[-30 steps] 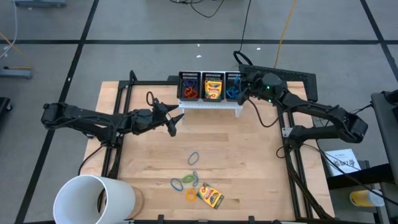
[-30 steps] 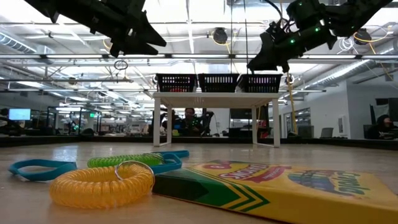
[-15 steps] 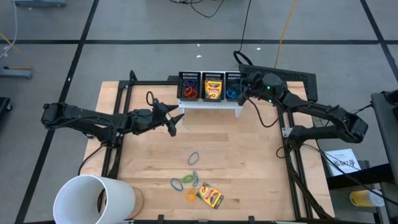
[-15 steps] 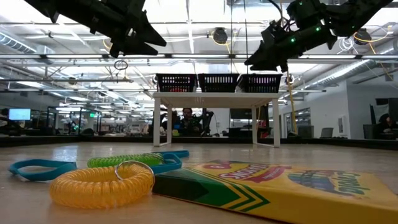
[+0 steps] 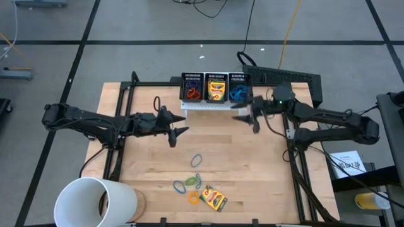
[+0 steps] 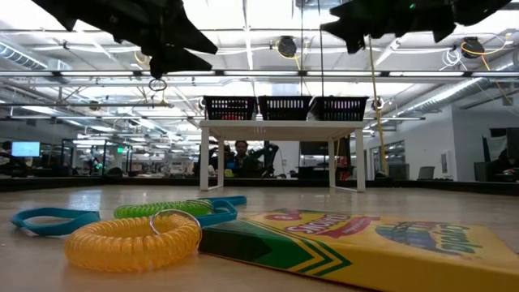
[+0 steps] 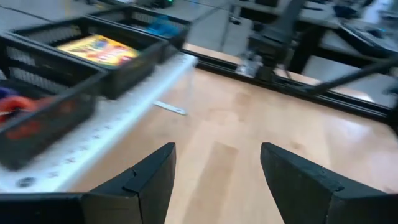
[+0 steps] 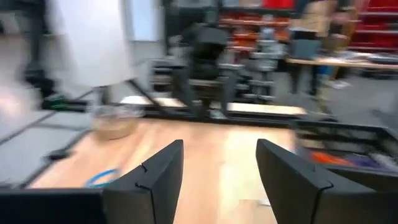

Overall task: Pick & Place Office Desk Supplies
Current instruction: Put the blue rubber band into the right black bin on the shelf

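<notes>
A: How much has been sorted?

B: The bins (image 5: 214, 88) already hold bands and a box. Left: bands (image 5: 188, 184) and crayon box (image 5: 213, 199), near the table's front edge.

A: The grippers?

B: Left gripper (image 5: 177, 131) and right gripper (image 5: 247, 119) are spread, empty, held above the table.

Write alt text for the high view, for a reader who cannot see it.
Both arms hover open over a wooden table, left gripper and right gripper near three black mesh bins at the back. A crayon box and rubber-band loops lie up front beside a white cup.
</notes>
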Motion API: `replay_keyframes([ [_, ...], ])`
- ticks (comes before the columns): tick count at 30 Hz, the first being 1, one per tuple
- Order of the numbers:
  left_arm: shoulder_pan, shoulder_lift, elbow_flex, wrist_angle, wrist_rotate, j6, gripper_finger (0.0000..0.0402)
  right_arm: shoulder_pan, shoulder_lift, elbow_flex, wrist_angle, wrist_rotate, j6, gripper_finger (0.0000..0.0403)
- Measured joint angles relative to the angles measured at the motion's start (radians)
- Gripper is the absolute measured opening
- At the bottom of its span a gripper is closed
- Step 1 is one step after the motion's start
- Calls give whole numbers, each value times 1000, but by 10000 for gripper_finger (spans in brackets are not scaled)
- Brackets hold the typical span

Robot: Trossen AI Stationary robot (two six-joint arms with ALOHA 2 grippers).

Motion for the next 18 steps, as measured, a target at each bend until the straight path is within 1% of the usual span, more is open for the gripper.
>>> replay_keyframes([
  [5, -48, 72, 0, 28, 163, 36, 246, 73, -60, 0, -170, -1, -48, 181],
  [6, -63, 99, 0, 43, 183, 48, 246, 83, -68, 0, -196, -1, -48, 178],
  [10, -125, 221, 0, 43, 209, 87, 246, 119, -83, 0, -258, 0, -30, 167],
  [12, -160, 274, 0, 43, 250, 86, 246, 131, -83, 0, -273, 1, -24, 163],
  [15, -209, 339, 0, 61, 322, 39, 246, 136, -81, 0, -301, 1, -33, 158],
  [18, -253, 396, 0, 71, 333, -62, 246, 136, -80, -1, -319, 2, -46, 155],
])
